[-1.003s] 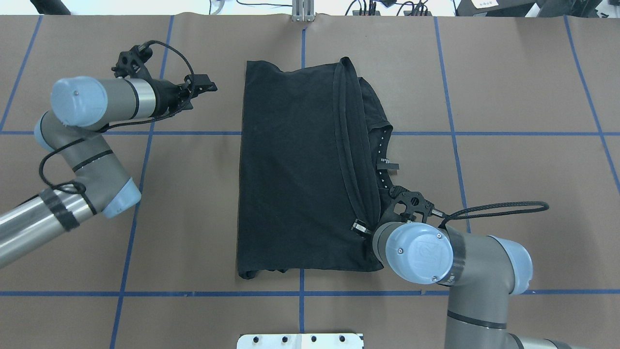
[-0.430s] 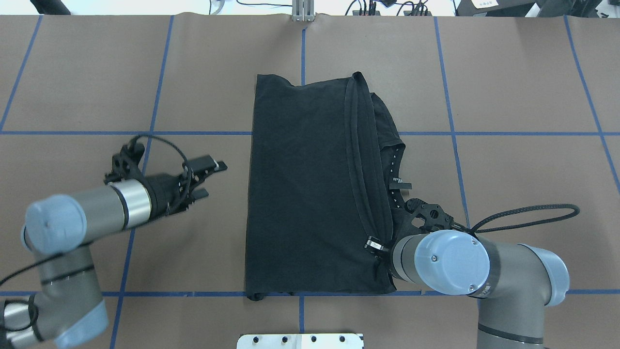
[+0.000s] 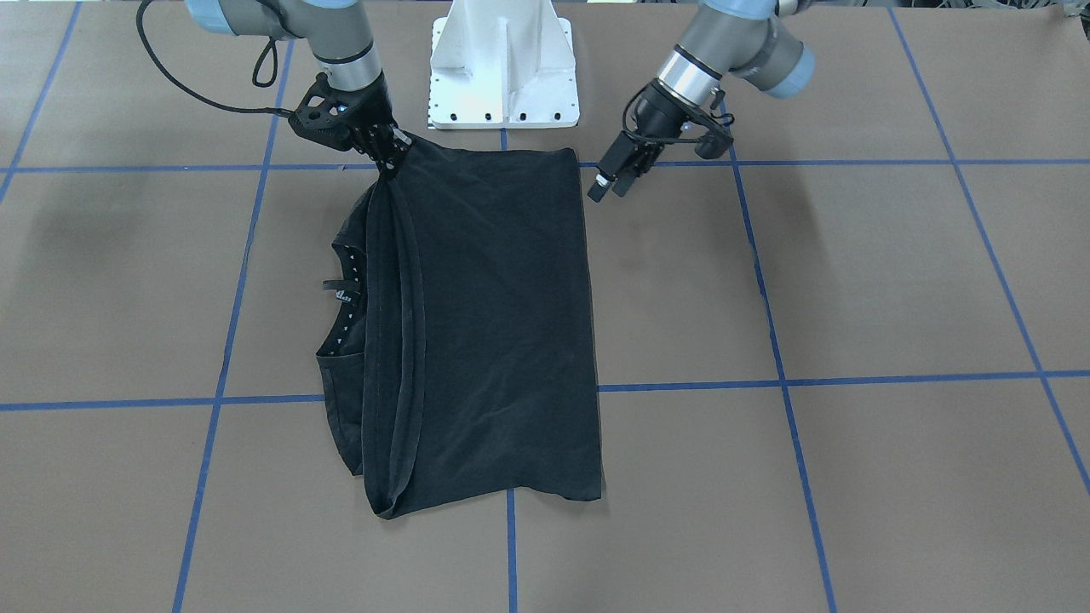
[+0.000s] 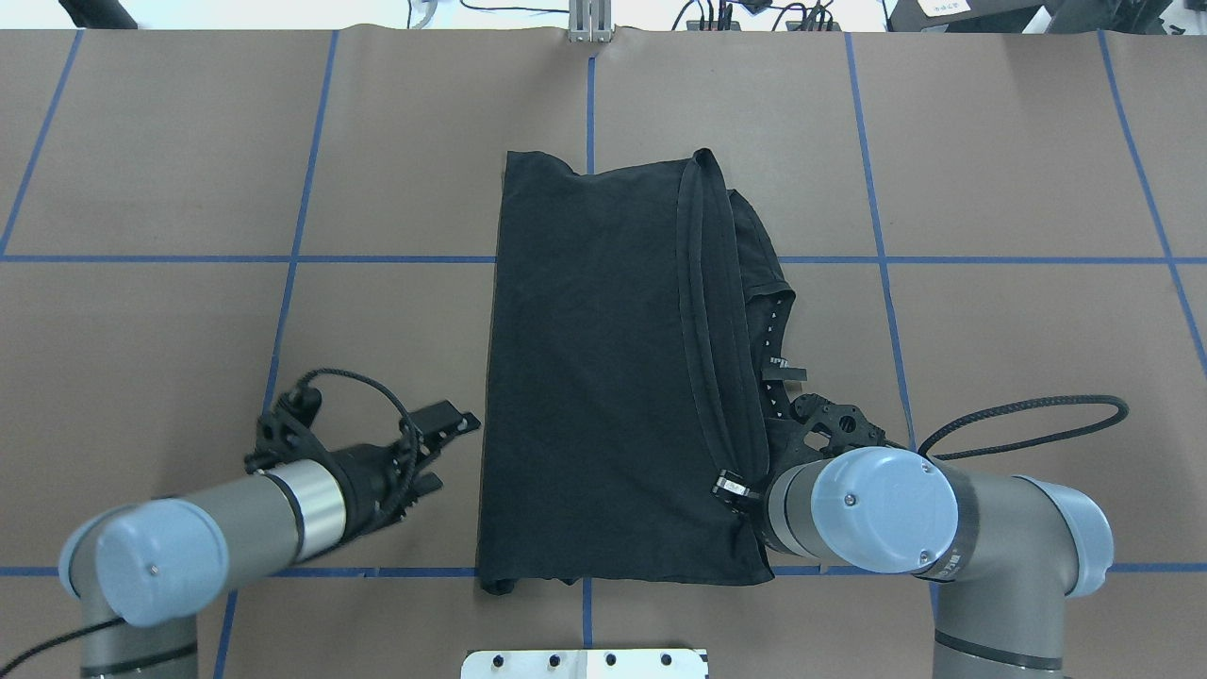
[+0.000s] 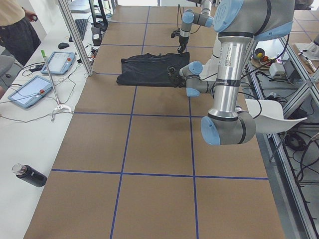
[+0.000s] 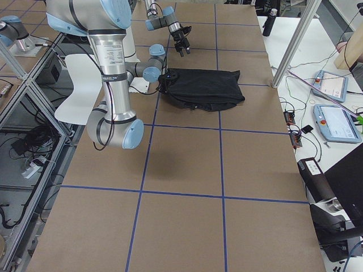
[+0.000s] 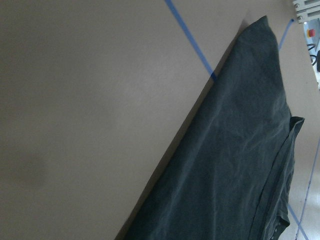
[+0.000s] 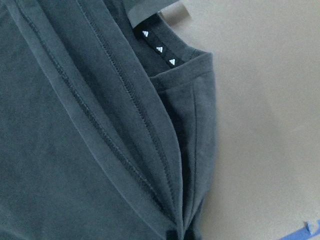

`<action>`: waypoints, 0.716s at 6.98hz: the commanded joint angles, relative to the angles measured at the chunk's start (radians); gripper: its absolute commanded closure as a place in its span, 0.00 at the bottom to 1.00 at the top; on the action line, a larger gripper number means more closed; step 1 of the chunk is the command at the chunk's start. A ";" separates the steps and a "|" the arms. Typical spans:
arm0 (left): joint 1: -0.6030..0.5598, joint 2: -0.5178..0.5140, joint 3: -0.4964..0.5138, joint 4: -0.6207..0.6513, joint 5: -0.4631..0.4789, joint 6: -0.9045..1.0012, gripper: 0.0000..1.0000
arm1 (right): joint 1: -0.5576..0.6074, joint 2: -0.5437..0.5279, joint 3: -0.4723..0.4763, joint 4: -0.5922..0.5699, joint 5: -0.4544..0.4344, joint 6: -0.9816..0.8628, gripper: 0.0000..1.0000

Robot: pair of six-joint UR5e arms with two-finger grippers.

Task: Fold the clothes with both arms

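The black T-shirt [image 4: 594,377] lies folded lengthwise in the middle of the table; it also shows in the front view [image 3: 494,323]. Its chest print is hidden. The collar with small white triangles [image 8: 157,47] shows at its right side. My right gripper [image 4: 731,488] is shut on the bunched cloth at the shirt's near right corner, as the front view [image 3: 389,166] shows. My left gripper [image 4: 455,443] is open and empty, low beside the shirt's near left edge, apart from the cloth; the front view [image 3: 610,186] shows it too.
The white pedestal base [image 3: 504,68] stands just in front of the shirt's near edge. Blue tape lines [image 4: 283,256] cross the brown table cover. Tablets [image 5: 30,92] and a dark bottle [image 5: 30,175] are at the far side of the table.
My left arm has swung from the far left toward the near side, bringing its open gripper beside the shirt's near left corner. My right gripper has dragged the shirt slightly nearer and rightward.
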 commanded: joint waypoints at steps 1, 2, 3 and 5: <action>0.124 -0.074 -0.023 0.168 0.056 -0.123 0.01 | -0.003 0.011 -0.006 0.003 0.008 0.233 1.00; 0.174 -0.067 -0.014 0.187 0.102 -0.128 0.02 | -0.003 0.002 -0.009 0.003 0.005 0.256 1.00; 0.185 -0.061 -0.009 0.236 0.104 -0.128 0.05 | -0.009 0.003 -0.012 0.003 0.006 0.251 1.00; 0.197 -0.070 -0.007 0.297 0.102 -0.131 0.08 | -0.011 0.005 -0.009 0.003 0.011 0.251 1.00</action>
